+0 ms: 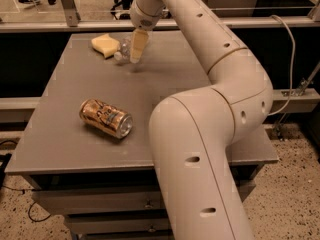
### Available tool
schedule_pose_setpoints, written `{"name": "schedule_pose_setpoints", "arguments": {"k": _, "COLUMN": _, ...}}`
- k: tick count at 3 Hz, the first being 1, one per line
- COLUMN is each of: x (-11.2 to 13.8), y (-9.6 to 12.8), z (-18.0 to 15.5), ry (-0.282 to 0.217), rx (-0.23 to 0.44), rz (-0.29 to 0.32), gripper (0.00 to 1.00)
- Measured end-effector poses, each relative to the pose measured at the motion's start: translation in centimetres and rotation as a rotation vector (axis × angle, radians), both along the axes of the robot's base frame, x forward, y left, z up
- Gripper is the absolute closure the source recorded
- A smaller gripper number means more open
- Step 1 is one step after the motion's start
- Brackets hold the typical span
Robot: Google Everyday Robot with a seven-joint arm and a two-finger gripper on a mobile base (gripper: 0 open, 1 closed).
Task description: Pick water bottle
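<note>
The water bottle [122, 48] is a small clear bottle lying on its side at the far left of the grey table [165, 84], its white cap towards the front left. It touches a yellow sponge. My gripper [136, 54] hangs from the long white arm [210, 49] right at the bottle's right side and covers part of it. I cannot tell whether it holds the bottle.
A yellow sponge [105, 45] lies just left of the bottle. A gold-orange drink can [106, 118] lies on its side at the front left of the table. My arm's big lower link [195, 174] fills the front right. A rail [75, 26] runs behind the table.
</note>
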State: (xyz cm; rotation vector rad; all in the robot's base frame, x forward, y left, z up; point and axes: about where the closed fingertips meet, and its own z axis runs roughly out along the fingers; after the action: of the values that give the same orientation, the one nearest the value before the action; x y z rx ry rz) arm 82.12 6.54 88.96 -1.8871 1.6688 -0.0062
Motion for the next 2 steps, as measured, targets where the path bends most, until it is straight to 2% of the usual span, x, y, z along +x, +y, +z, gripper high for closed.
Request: {"name": "schedule_pose_setpoints", "arguments": {"k": 2, "x": -1.14, "y": 1.25, "z": -1.27, "ry": 0.056, "rx": 0.003, "rz": 0.068, "gripper": 0.00}}
